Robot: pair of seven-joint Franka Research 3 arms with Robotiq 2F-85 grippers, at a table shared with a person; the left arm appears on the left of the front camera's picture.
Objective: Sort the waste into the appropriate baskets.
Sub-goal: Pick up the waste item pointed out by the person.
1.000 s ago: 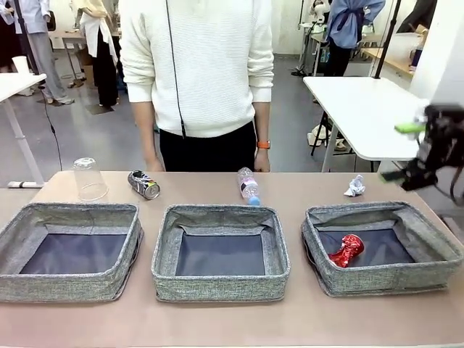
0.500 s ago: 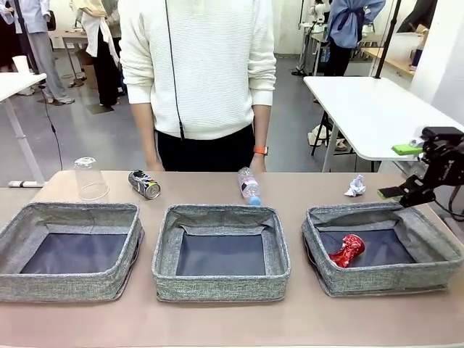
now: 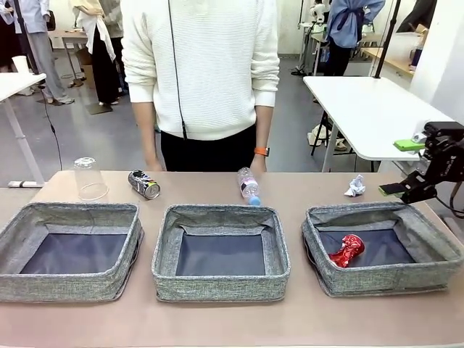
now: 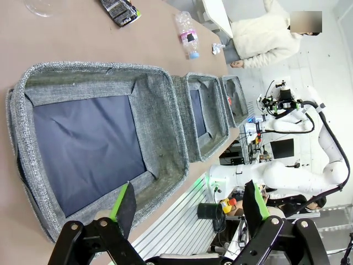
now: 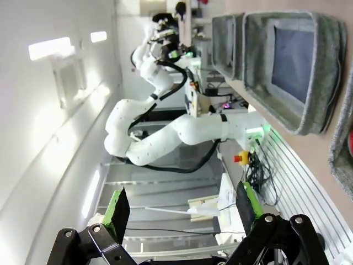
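Observation:
Three grey woven baskets stand in a row: left [image 3: 14, 239], middle [image 3: 221, 286], right [image 3: 380, 279]. A crushed red can [image 3: 346, 250] lies in the right basket. Behind the baskets are an upturned clear cup [image 3: 90, 179], a dark printed can [image 3: 143, 184], a small blue-capped bottle [image 3: 249, 186] and a white paper ball [image 3: 354, 186]. My right gripper [image 3: 403, 168] hangs open and empty over the right basket's far right corner. My left gripper [image 4: 187, 201] is open and empty off to the left of the left basket [image 4: 171, 138]. The right wrist view shows my right gripper [image 5: 182, 207] open.
A person in a white sweater stands at the table's far edge, one hand [image 3: 262, 161] near the bottle. A white table [image 3: 362, 109] stands behind on the right. Bare tabletop runs in front of the baskets.
My right gripper has moved slightly left and down, then settled by the right basket's far corner. The litter and the baskets lie as before.

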